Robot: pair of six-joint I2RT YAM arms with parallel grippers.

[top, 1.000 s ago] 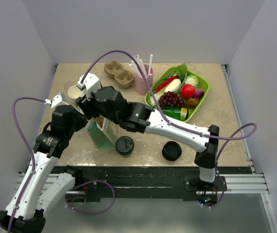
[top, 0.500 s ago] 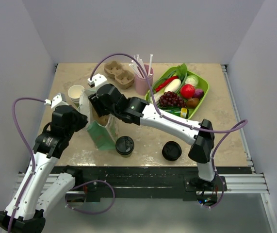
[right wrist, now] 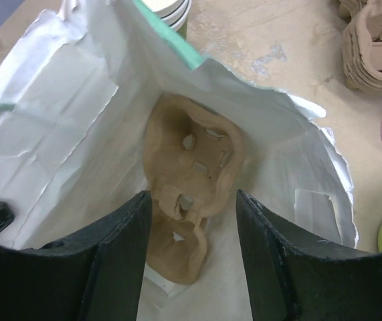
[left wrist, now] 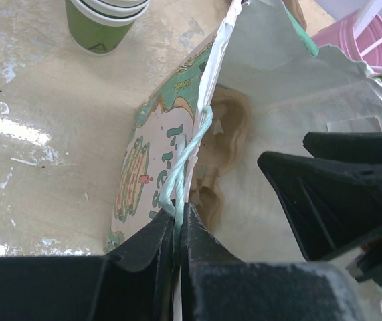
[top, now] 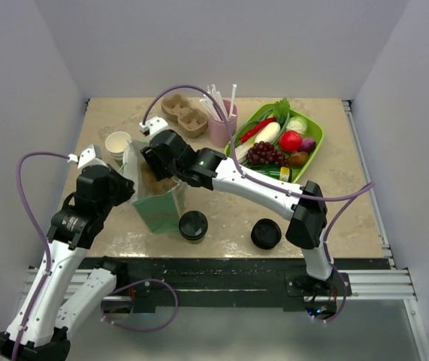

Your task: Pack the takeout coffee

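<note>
While the left gripper clamps the paper bag rim and twine handle, the bag has swung from tilted to upright and the right arm has come down over it. The right gripper hangs over the bag mouth, jaws wide, nothing between them. A cardboard carrier lies at the bag bottom, so the bag looks ready and the coffee is probably next. The takeout coffee is unpacked, lid on, standing just beside the bag at its 4 o'clock.

Counts:
- one bag
- one carrier inside it
- one lidded coffee
- one black lid stack at 5
- one lidless cup stack at 10
- one spare carrier pile at 12
- one pink straw cup
- one green produce tray at 2
</note>
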